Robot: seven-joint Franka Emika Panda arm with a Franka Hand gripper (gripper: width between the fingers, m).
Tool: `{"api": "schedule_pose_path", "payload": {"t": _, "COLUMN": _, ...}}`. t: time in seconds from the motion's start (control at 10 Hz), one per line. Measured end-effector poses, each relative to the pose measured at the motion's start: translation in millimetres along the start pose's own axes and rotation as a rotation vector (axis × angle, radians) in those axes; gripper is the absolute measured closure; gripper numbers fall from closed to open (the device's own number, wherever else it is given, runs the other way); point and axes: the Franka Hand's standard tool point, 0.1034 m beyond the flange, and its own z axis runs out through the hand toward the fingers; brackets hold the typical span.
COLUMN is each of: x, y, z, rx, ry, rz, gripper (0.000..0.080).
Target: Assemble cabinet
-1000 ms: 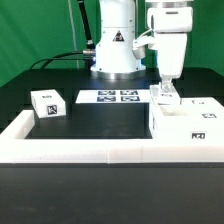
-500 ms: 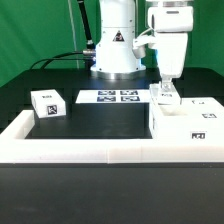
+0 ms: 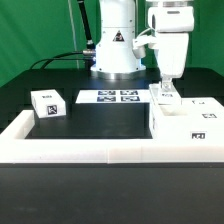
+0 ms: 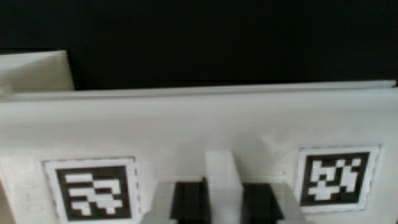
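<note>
The claw (image 3: 166, 88) hangs straight down from the arm, its jaws drawn in narrow. In the wrist view its two dark fingers (image 4: 185, 205) sit tight on either side of a thin upright white rib, so the claw (image 4: 222, 205) looks clamped on the white block (image 3: 160, 98) right beneath it. The wrist view is blurred, and how hard the grip is cannot be told. That white block (image 4: 196, 120) shows a broad pale face with two black-and-white tags, one on each side of the fingers. It rests low, on or touching the rear of the cabinet body (image 3: 190, 125); which of the two is hard to tell. The cabinet body is the large open white box just beneath the claw, on the camera's side and a little toward the exterior view's right, with a tag on its front wall. It sits on the black desk (image 3: 100, 122), against the white border rail (image 3: 90, 150) that runs across the desk. Toward the exterior view's left of the claw, and near it, the marker board (image 3: 108, 97) lies flat. Farther that way, well apart from the claw, a loose block (image 3: 47, 103) stands alone with a tag on its front. Behind the claw and to the same side rises the arm's base (image 3: 115, 50).
</note>
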Motion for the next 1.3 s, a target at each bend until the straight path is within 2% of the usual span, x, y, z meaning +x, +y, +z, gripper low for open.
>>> {"api": "schedule_pose_path", "payload": {"t": 0.3, "x": -0.3, "y": 2.2, "z": -1.0, "rx": 0.014, "ry": -0.008, "rz": -0.024, "gripper": 0.0731}}
{"api": "schedule_pose_path", "payload": {"t": 0.7, "x": -2.5, "y": 15.0, "z": -1.3, "rx": 0.003, "ry": -0.001, "rz": -0.049, "gripper": 0.0731}}
{"api": "schedule_pose_path", "payload": {"t": 1.1, "x": -2.4, "y": 15.2, "z": -1.3, "rx": 0.002, "ry": -0.001, "rz": -0.049, "gripper": 0.0731}}
{"api": "schedule_pose_path", "payload": {"t": 1.3, "x": -1.2, "y": 21.5, "z": -0.7, "rx": -0.001, "ry": 0.003, "rz": -0.053, "gripper": 0.0731}}
